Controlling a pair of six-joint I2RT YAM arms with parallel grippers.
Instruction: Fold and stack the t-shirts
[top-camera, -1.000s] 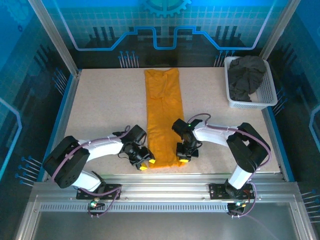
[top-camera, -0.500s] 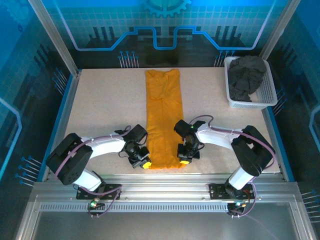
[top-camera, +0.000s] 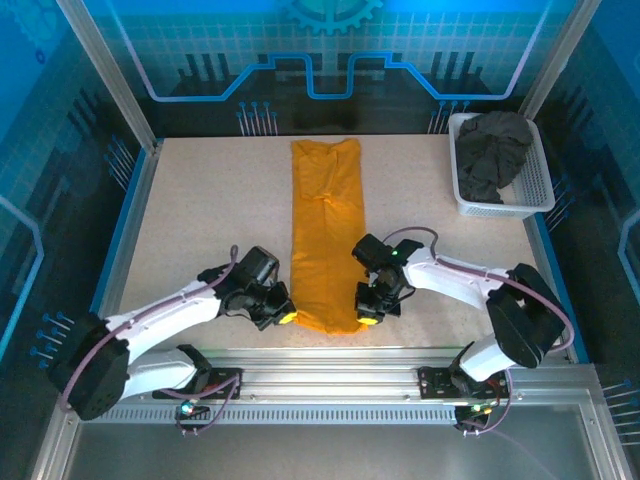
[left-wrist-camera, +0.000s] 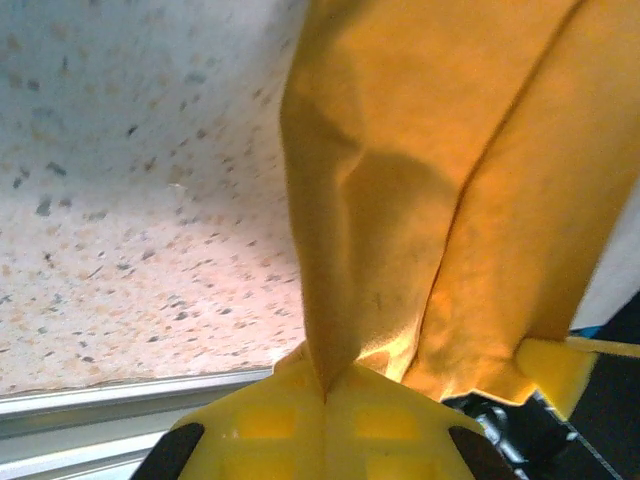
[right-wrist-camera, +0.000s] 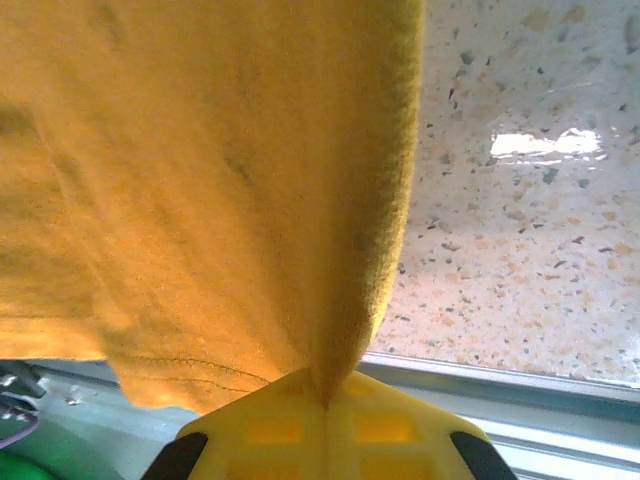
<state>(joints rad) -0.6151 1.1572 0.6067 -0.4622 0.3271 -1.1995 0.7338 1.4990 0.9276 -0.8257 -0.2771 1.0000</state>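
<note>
- My left jaws and right jaws are pinched shut on the hem corners of the orange t-shirt (top-camera: 326, 230), at 6 o'clock.
- I should lift both evenly toward 12 o'clock.

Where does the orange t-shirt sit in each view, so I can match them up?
Top external: orange t-shirt, a long strip down the middle.
Left wrist: orange t-shirt, upper right, narrowing into the left gripper at bottom centre.
Right wrist: orange t-shirt, left side, narrowing into the right gripper.
Shared landmark: the speckled table top.
</note>
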